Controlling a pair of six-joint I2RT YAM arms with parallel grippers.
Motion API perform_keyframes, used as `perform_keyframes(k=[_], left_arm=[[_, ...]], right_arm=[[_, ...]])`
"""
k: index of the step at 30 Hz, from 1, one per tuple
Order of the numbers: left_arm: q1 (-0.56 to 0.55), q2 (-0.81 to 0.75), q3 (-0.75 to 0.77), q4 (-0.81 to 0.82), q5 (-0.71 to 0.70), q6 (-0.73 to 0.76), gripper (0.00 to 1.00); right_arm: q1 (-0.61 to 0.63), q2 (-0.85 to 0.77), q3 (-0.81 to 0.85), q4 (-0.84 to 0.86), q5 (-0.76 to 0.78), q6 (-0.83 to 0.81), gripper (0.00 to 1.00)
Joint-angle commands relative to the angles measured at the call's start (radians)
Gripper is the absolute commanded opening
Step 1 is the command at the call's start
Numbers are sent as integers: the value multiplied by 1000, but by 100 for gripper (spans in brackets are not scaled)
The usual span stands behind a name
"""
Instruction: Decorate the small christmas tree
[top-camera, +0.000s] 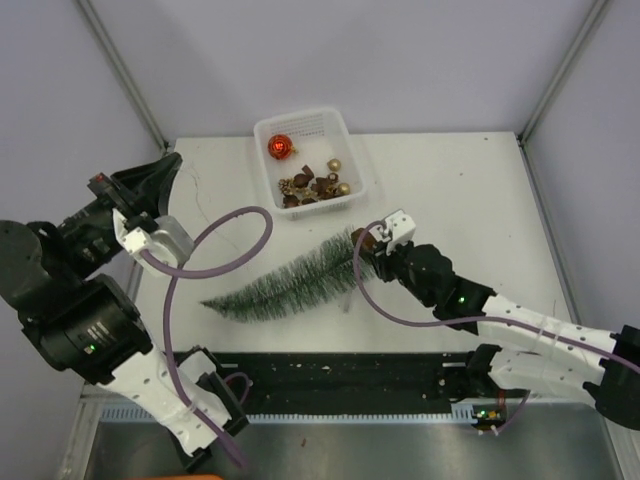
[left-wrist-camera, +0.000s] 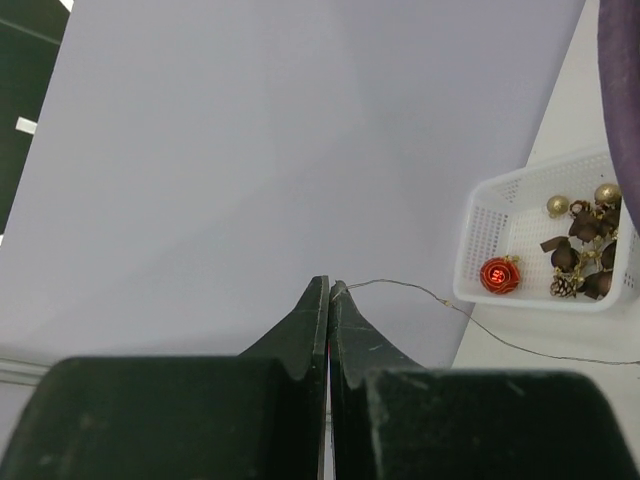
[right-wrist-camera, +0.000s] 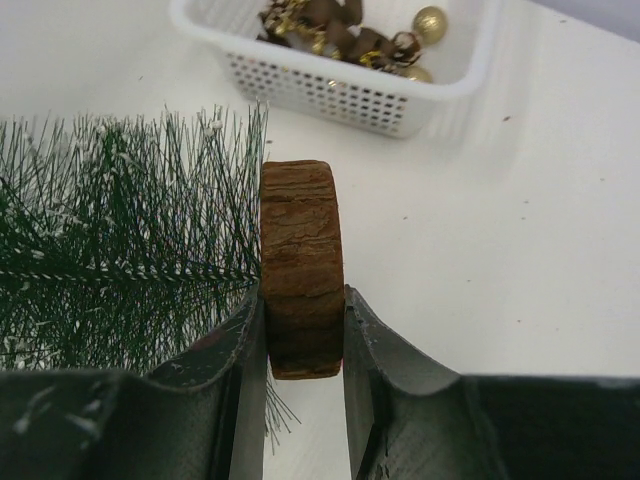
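White table (top-camera: 470, 190); pale lilac walls (top-camera: 350, 55) three sides; grey metal corner posts (top-camera: 122, 75); even light.

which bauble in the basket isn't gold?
The red bauble, alone in the basket's far-left corner; the gold baubles sit to its right among the brown pieces.

Frosted dark-green christmas tree (top-camera: 290, 283), brown base (right-wrist-camera: 302, 265), white perforated basket (right-wrist-camera: 340, 95), red bauble (top-camera: 279, 147)
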Motion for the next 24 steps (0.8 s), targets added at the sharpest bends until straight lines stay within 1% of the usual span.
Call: perform_keyframes(k=[1,3,4,5,6,7,8,9,10,11,12,13,14,16,17,18,19,20,21,24], left_arm=[[-8,-26,-127,16,163,270,0],[-17,-25,-177,16,149,324,0],[-29,-15,-186,16,125,324,0],[-57,-2,-194,17,81,309,0],[-92,9,-210,58,30,226,0],[-141,6,-277,247,-48,-15,0],[-179,-11,-406,604,-161,-324,0],[-186,-27,-539,951,-265,-657,0],[-186,-31,-656,1239,-297,-794,0],[-184,-20,-702,1381,-265,-894,0],[-196,-8,-712,1410,-241,-941,0],[-216,-11,-712,1348,-253,-929,0],[-232,-20,-714,1244,-282,-838,0],[-279,-34,-705,945,-343,-628,0],[-302,-31,-700,885,-352,-560,0],[-308,-26,-698,858,-368,-562,0],[-311,-14,-697,852,-398,-603,0],[-313,1,-686,829,-420,-614,0],[-318,17,-668,773,-441,-614,0],[-324,46,-655,607,-460,-592,0]], right_arm=[[35,-7,21,36,-110,-39,0],[35,-36,16,21,-130,-27,0],[33,-52,10,14,-147,-22,0],[33,-75,3,4,-167,-10,0],[30,-97,-6,-5,-193,2,0],[24,-121,-17,-17,-228,27,0],[11,-143,-28,-22,-271,53,0],[-5,-172,-46,-26,-302,77,0],[-26,-200,-68,-28,-349,105,0],[-51,-239,-85,-31,-383,130,0],[-87,-270,-105,-34,-441,157,0],[-109,-311,-118,-34,-484,188,0],[-117,-339,-131,-34,-507,202,0],[-125,-391,-142,-40,-555,245,0],[-131,-408,-146,-39,-602,269,0],[-132,-428,-155,-22,-656,304,0],[-134,-445,-171,9,-696,329,0],[-138,-461,-178,30,-731,357,0],[-147,-471,-186,65,-769,387,0],[-213,-487,-203,260,-946,530,0]])
